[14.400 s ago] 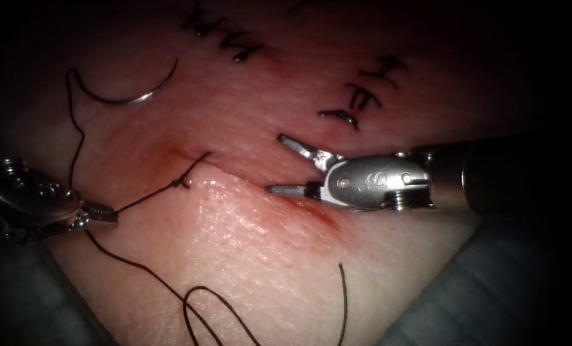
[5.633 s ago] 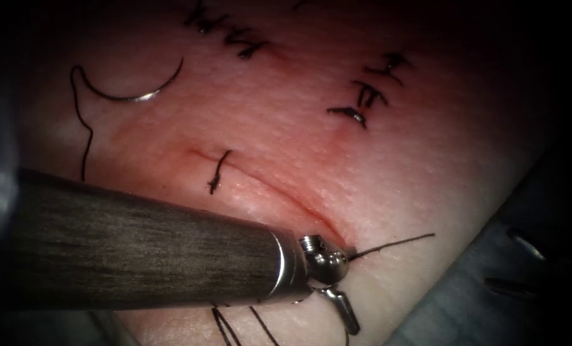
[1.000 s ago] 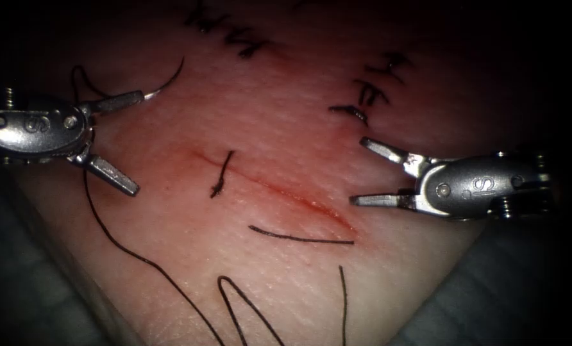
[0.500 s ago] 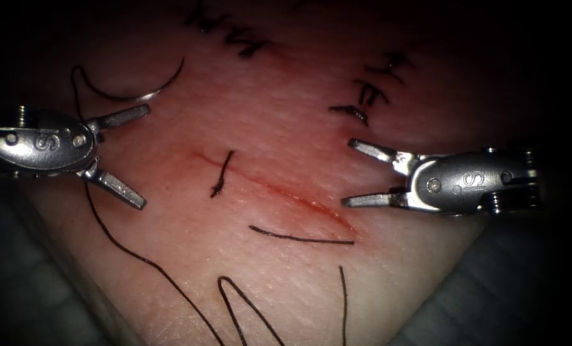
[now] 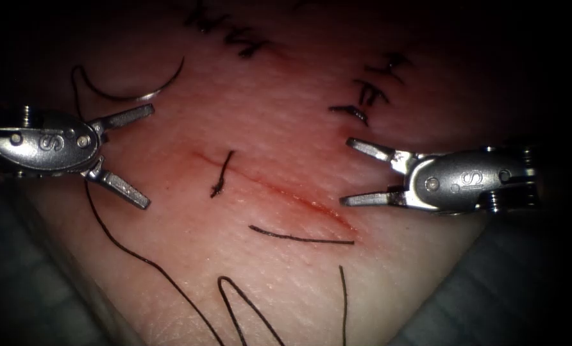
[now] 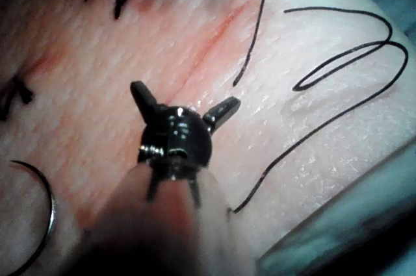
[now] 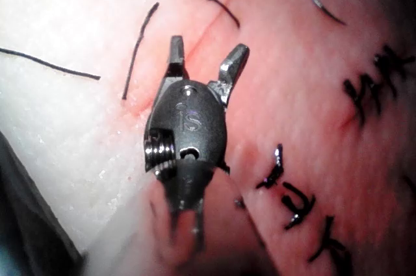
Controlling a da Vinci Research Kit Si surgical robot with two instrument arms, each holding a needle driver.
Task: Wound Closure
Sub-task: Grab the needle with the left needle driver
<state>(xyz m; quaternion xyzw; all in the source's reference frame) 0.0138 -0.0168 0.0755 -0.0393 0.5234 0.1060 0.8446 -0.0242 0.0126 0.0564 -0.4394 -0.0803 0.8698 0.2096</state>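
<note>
On the pale pink slab of pork-belly tissue (image 5: 286, 269) runs a thin reddish cut (image 5: 267, 186), slanting down toward the right, crossed by one knotted dark stitch with short tails (image 5: 222, 173). Left arm's silver needle driver (image 5: 135, 157) hovers left of the cut, jaws spread wide, holding nothing. Right arm's silver needle driver (image 5: 353, 172) hovers at the cut's right end, jaws likewise apart and empty; the right wrist view confirms the gap (image 7: 207, 60).

Curved steel needle (image 5: 135, 93) lies flat on the tissue surface, left of the cut and above the left tool's upper jaw, not in the tissue and free of both tools. Dark suture thread (image 5: 138, 259) trails from its swaged end down past the left tool and loops near the tissue's lower edge. A short loose cut piece of thread (image 5: 299, 238) lies just below the cut. Older dark stitch rows (image 5: 369, 96) sit on the upper right tissue.
</note>
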